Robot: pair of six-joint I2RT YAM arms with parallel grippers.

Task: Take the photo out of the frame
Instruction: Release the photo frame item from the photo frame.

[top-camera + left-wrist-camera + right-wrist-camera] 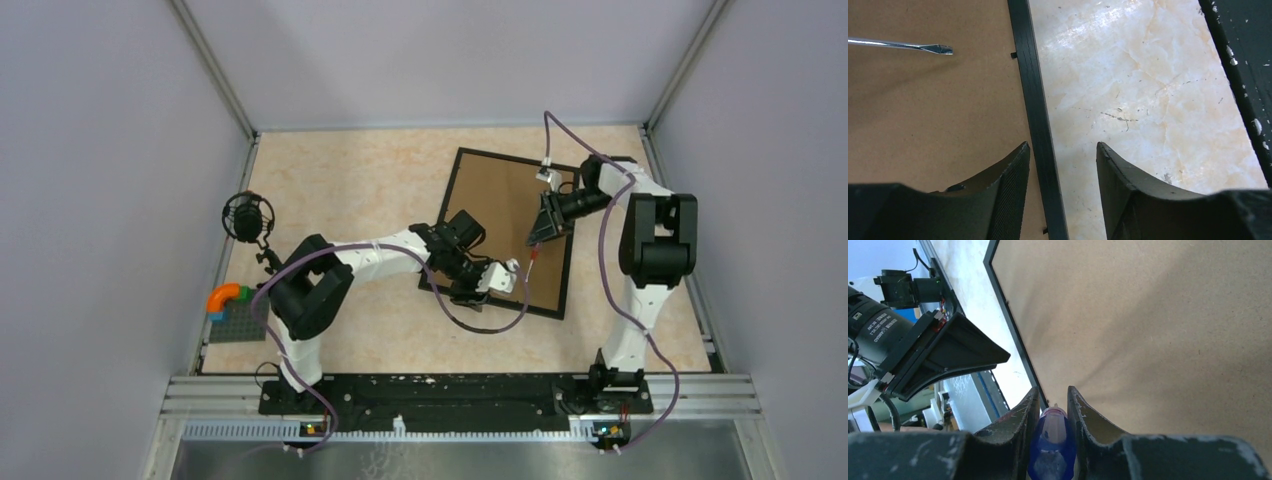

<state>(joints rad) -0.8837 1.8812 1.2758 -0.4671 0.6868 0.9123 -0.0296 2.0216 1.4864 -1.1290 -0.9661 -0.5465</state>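
The frame (pixel 452 200) lies face down on the table, its brown board back (pixel 505 215) up. The photo is hidden. My left gripper (pixel 475 295) is open at the frame's near edge. In the left wrist view it (pixel 1062 150) straddles the black frame bar (pixel 1040 125), with one finger over the board and one over the table. My right gripper (pixel 542 240) is over the board. In the right wrist view it (pixel 1053 392) is shut on a screwdriver's blue handle (pixel 1053 440). The screwdriver's metal tip (pixel 940 49) hovers just over the board.
My black left gripper sits beside my right gripper. A black round microphone-like object (pixel 247 217) and a grey brick plate with orange and blue pieces (pixel 232 310) stand at the table's left. A black rail (pixel 1238 75) runs along the near edge.
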